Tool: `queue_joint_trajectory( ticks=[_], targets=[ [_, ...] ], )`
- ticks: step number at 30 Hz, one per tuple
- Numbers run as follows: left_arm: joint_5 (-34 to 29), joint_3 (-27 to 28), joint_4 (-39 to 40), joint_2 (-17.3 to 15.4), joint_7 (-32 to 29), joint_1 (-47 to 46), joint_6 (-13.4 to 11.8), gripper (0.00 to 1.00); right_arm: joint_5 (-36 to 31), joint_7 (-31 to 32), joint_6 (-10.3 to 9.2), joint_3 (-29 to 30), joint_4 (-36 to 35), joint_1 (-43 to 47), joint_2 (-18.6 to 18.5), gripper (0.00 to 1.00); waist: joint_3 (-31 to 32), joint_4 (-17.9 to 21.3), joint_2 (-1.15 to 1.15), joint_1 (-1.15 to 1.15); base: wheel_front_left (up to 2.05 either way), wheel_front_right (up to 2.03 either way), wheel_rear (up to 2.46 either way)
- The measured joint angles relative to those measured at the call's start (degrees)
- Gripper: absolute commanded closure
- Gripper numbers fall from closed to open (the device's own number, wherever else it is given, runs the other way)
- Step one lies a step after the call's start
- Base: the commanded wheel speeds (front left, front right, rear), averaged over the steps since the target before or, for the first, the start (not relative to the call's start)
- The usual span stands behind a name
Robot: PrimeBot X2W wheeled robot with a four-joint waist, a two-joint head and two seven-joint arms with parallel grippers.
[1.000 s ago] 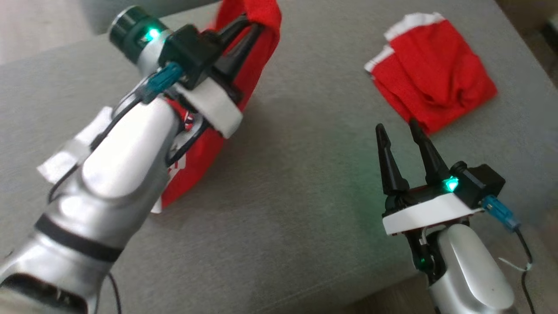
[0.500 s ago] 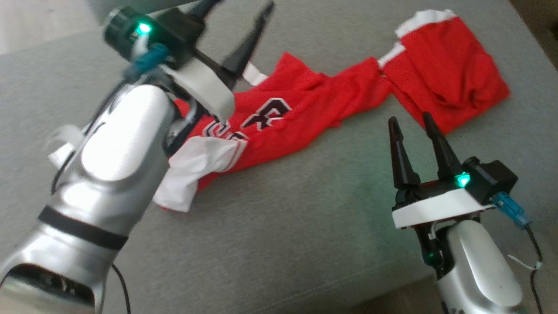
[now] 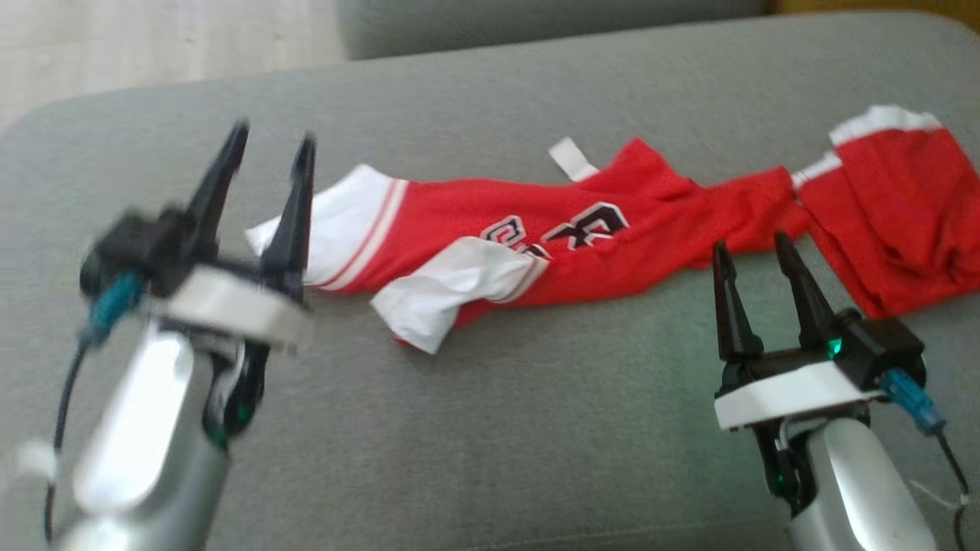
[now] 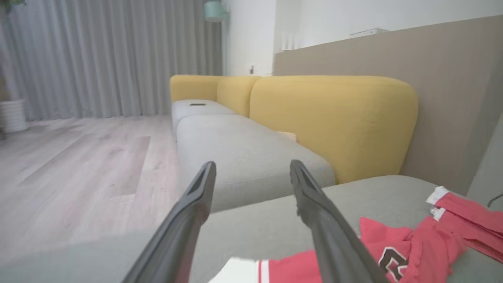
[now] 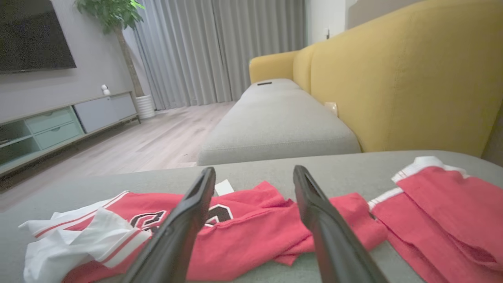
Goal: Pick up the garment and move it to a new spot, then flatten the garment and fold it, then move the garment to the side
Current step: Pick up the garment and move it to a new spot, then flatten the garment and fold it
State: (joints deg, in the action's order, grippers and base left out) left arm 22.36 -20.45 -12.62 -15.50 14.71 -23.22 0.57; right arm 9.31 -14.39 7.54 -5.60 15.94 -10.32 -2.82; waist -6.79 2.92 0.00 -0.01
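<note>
A red garment with white striped trim and black lettering lies stretched and crumpled across the grey cushion; it also shows in the left wrist view as the garment and in the right wrist view as the garment. My left gripper stands open just left of its white end, holding nothing. My right gripper is open too, fingers empty, just in front of the garment's right end. The left wrist view has the left gripper above the cushion, and the right gripper points over the cloth.
A second red piece with white trim lies bunched at the far right, touching the garment's end. Beyond the cushion are a grey bench seat, a yellow sofa back and wooden floor.
My left gripper opened and let the garment go; the cloth dropped flat onto the cushion. The left arm then drew back and down to the left. The head camera tilted.
</note>
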Motion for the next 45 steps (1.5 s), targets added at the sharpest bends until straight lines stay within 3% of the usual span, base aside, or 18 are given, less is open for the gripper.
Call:
queue_joint_trajectory(
  ticks=[9,15,23,31,35,45],
  targets=[
    [-0.9,4.2,2.4,5.1,0.0,15.0,0.0,0.00,0.3,0.0,0.00,-0.1,0.3,3.5,0.0,0.00,3.6,-4.2,0.00,-0.01,0.00,0.00,0.00],
    [-3.2,7.6,3.0,8.7,0.0,18.6,1.4,0.00,0.7,0.0,0.00,-0.4,0.3,4.2,0.0,0.00,4.7,-5.0,0.00,0.00,0.00,0.00,0.00],
    [-5.1,8.9,0.9,10.8,0.0,18.6,4.3,0.00,0.7,0.0,0.00,-0.8,0.4,4.2,0.0,0.00,4.3,-4.3,0.00,0.00,0.00,0.00,0.00],
    [-4.8,1.2,-10.0,11.3,-1.8,14.6,6.5,0.00,0.7,0.0,0.00,-0.6,0.5,4.0,0.0,0.00,1.5,-2.6,0.00,0.01,0.00,0.00,0.00],
    [-2.9,-1.0,-14.4,11.8,-3.1,10.1,6.5,0.00,0.6,0.0,0.00,-0.5,0.5,3.8,0.0,0.00,-0.2,-1.3,0.00,0.01,0.00,0.00,0.00],
    [-1.8,-0.4,-23.9,12.0,-2.9,4.2,5.6,0.00,0.5,0.0,0.00,-0.2,0.4,2.0,0.0,0.00,-3.1,1.8,0.00,0.01,0.00,0.00,0.00]
  ],
)
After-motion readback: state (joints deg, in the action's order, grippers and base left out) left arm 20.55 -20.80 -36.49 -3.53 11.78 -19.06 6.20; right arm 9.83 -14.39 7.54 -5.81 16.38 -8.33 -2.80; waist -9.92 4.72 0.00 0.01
